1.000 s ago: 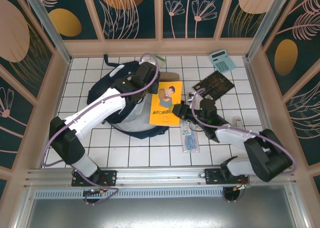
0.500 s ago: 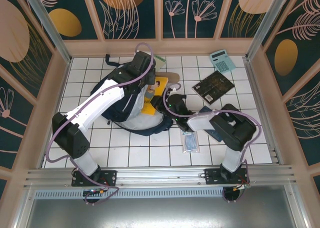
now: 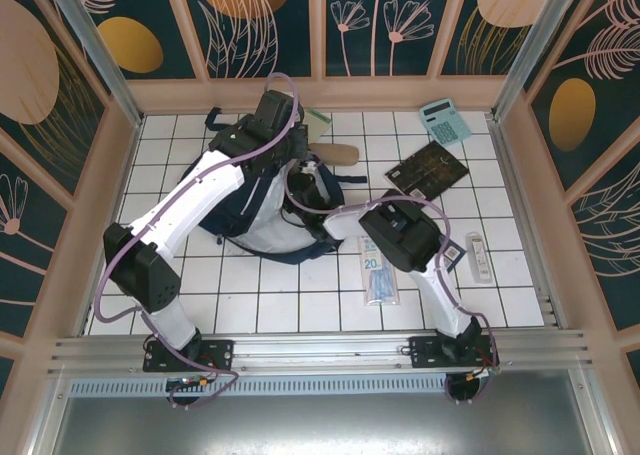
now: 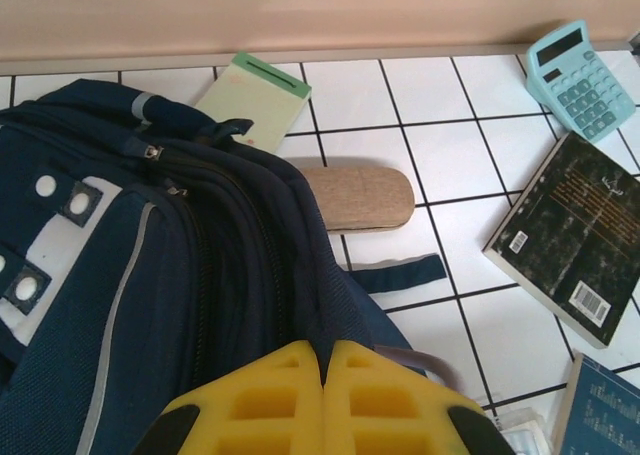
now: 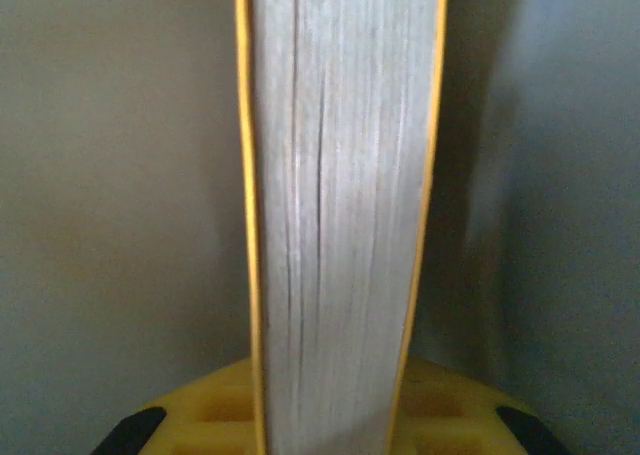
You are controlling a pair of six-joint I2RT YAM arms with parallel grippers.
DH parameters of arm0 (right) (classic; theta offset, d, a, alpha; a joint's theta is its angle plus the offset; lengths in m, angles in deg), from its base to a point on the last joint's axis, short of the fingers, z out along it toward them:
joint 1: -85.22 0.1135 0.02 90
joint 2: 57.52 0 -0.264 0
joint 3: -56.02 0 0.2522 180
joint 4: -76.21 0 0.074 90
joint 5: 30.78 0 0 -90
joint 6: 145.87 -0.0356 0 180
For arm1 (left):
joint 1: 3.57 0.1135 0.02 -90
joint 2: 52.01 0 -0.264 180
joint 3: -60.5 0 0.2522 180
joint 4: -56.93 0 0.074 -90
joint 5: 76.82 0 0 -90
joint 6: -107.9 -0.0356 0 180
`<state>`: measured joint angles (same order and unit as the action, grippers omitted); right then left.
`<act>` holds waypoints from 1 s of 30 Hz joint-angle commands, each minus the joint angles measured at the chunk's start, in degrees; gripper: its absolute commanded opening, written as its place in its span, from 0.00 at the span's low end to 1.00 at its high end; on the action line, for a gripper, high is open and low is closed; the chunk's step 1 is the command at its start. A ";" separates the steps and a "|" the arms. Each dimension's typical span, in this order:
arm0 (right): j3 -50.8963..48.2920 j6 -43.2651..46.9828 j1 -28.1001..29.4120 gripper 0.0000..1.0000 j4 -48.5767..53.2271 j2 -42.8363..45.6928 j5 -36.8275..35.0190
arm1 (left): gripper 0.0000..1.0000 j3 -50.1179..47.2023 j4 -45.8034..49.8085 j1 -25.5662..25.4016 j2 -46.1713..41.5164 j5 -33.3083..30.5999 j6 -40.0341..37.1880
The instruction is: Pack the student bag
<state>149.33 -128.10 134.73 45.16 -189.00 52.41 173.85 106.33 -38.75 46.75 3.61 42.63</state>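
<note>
I am looking down on a white tiled table (image 3: 300, 305) from the top external view. The student bag (image 3: 262, 225), navy with a pale lining, lies toward ten o'clock of the table's centre, its mouth facing three o'clock.

My left gripper (image 4: 322, 360) is clenched, its yellow fingers pressed together on a ridge of the bag's navy fabric beside the zip. I judge that it pinches the rim to hold the mouth up and open so the other arm has room to enter.

My right gripper (image 5: 335, 395) grasps a yellow-covered book (image 5: 340, 175) by its lower end, page edges facing the wrist camera, grey lining on both sides. The book stands edge-on, and I take that as the way to slide it in like a file without catching the cloth. It looks well inside the bag, though how deep I cannot tell.

Waiting outside the bag:
- A teal calculator (image 4: 580, 80) in the far corner at one o'clock.
- A dark book (image 4: 575, 235) just nearer than the calculator.
- A tan case (image 4: 355, 195) and a green notepad (image 4: 255, 100) at twelve o'clock, beside the bag's top.
- A clear packet with a ruler (image 3: 378, 275) at five o'clock.
</note>
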 commanded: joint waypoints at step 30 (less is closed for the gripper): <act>-18.73 5.18 0.89 0.99 1.83 20.16 -4.23 | 0.00 -3.89 -5.76 2.59 -4.70 -2.29 -0.65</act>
<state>133.17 -124.69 135.87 46.88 -174.29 50.29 170.42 104.73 -36.74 45.65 3.42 42.61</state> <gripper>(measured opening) 0.988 0.066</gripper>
